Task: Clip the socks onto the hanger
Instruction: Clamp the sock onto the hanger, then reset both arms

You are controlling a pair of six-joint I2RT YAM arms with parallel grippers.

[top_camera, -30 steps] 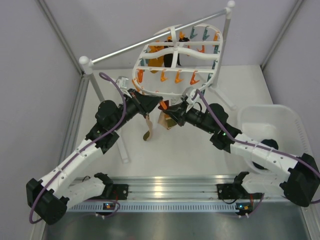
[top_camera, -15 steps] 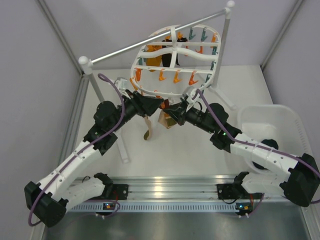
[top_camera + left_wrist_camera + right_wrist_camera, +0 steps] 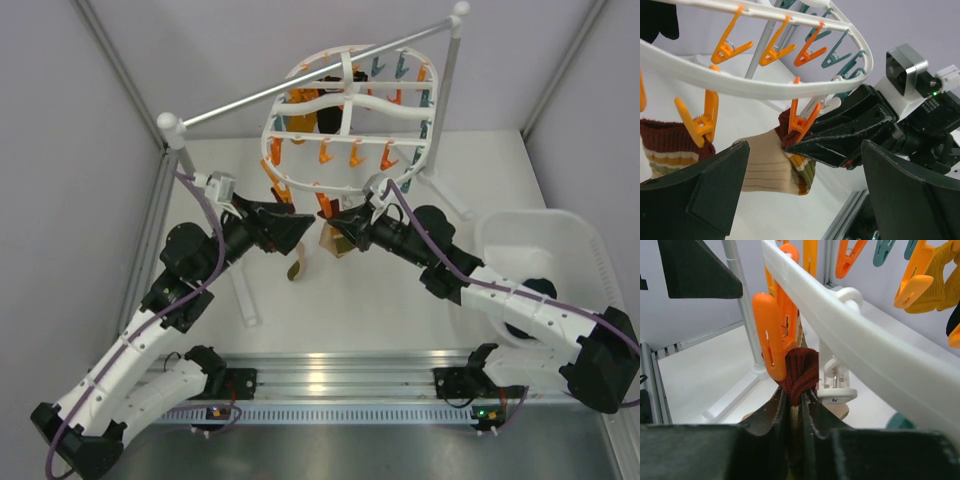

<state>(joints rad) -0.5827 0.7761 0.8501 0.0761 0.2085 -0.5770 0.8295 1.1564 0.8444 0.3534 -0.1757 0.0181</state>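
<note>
Cuff of striped sock (image 3: pixel 797 372) at orange peg (image 3: pixel 771 335), six o'clock rim of hanger (image 3: pixel 790 91).
Right gripper (image 3: pixel 796 407), at three o'clock of the sock, pinched tight on the cuff; left gripper (image 3: pixel 802 150), at nine o'clock, spread wide and empty. Confirm the peg bites fabric, likely so, before loosening the pinch; release slowly, withdraw level, avoid swinging the frame.

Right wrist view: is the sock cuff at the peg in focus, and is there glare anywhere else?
Right wrist: the dark red sock cuff and orange peg read sharp; the right gripper underneath is dark and soft. Top external: glare patches on the metal base strip.
</note>
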